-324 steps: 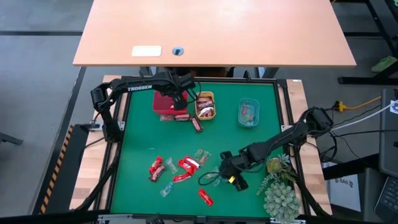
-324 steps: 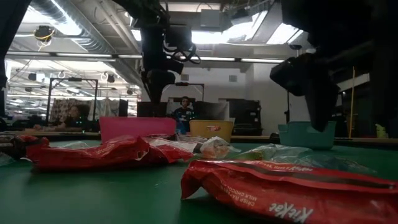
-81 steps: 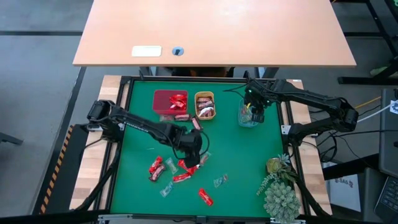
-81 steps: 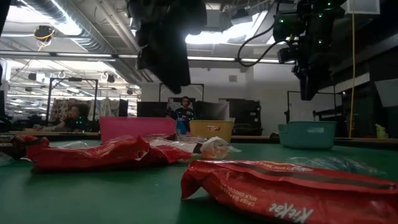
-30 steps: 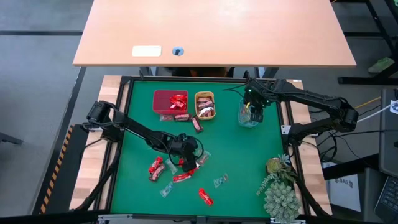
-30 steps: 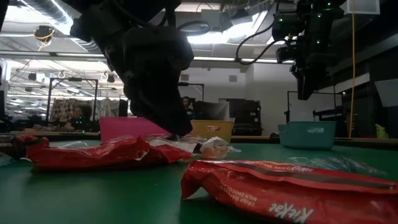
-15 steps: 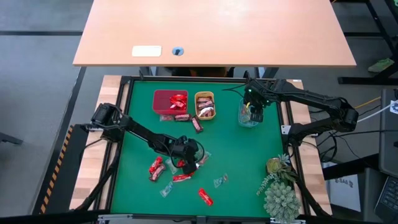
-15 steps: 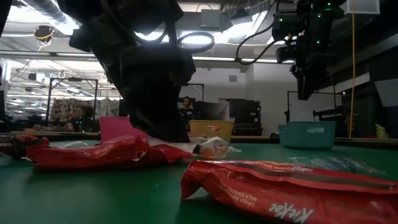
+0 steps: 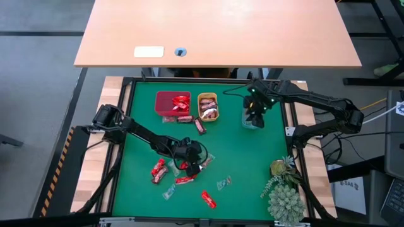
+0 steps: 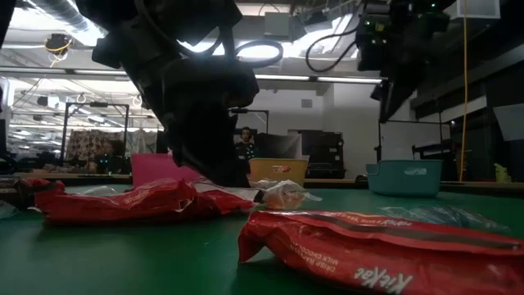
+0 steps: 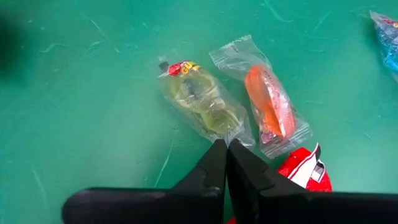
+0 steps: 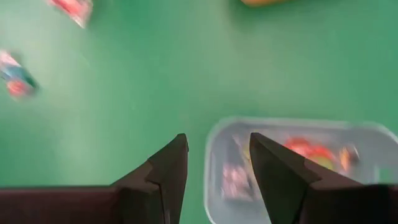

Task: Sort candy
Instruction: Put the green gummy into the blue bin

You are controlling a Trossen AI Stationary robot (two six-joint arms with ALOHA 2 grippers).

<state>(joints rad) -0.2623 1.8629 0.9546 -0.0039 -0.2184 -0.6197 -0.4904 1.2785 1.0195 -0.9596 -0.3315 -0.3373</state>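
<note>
Since one second ago: closed the left tool (image 11: 225, 146) from well apart to fully shut, and swung the right tool (image 9: 252, 115) slightly over the teal tray (image 12: 348, 123).

Location of parts
- Left tool: down at the tabletop (image 9: 252, 164), in the loose cluster of candy (image 9: 177, 170) toward the near left. Tips pressed together against the end seam of the clear greenish candy (image 11: 202, 102). Cannot tell whether any film is caught between them.
- Just beside it: an orange sweet in clear film (image 11: 268, 102) and a red wrapper (image 11: 305, 174), the latter partly under the finger.
- Further loose pieces near the front edge: a red bar (image 9: 208, 200) and a clear piece (image 9: 223, 183).
- Already sorted: pieces in the red tray (image 9: 165, 102) and the orange tray (image 9: 208, 96).
- Right tool: jaws apart, holding nothing, hovering above the teal tray.

Handling, as judged
- Treat each piece as very light, with a firm core inside loose, slick film.
- Expect crinkly ends to fold and slip out of a seam-only pinch.
- Take hold across the thick middle of the sweet, jaws on the two long sides.
- Avoid a descent onto overlapping wrappers; risks lifting two kinds together.
- Close gently; no crushing force needed.
</note>
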